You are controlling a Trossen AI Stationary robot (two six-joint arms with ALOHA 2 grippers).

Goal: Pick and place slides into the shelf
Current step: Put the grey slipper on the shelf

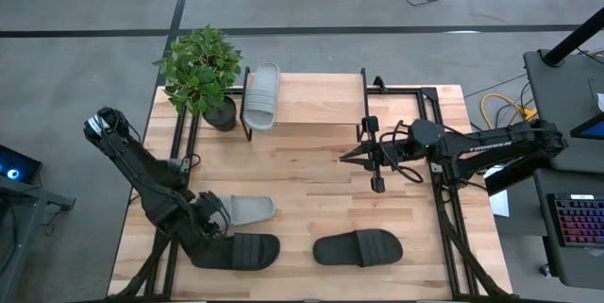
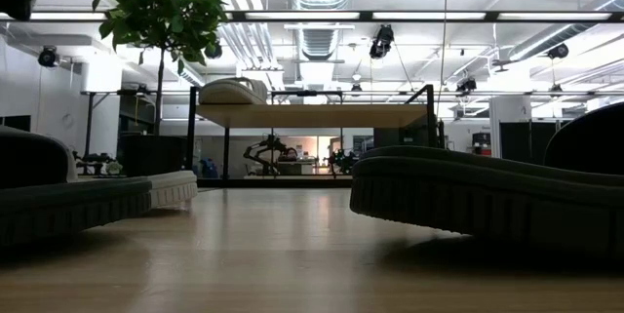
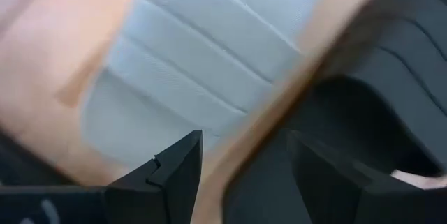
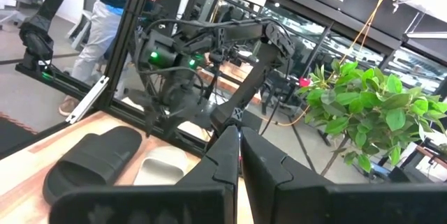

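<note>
Overhead: one grey slide (image 1: 261, 95) on shelf (image 1: 311, 100) at desk's (image 1: 311, 180) far edge; left fingers (image 1: 219, 216) spread, low over second grey slide (image 1: 247, 210) beside a black slide (image 1: 236, 251). Right fingers (image 4: 238, 155) pressed together. Only right wrist view: person's legs (image 4: 98, 21).

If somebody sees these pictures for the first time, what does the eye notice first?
Probably the leafy potted plant at the table's far left corner, beside the shelf carrying one grey slide. Next, the left hand, open, low over the grey slide near the front edge, with two black slides close by.
</note>
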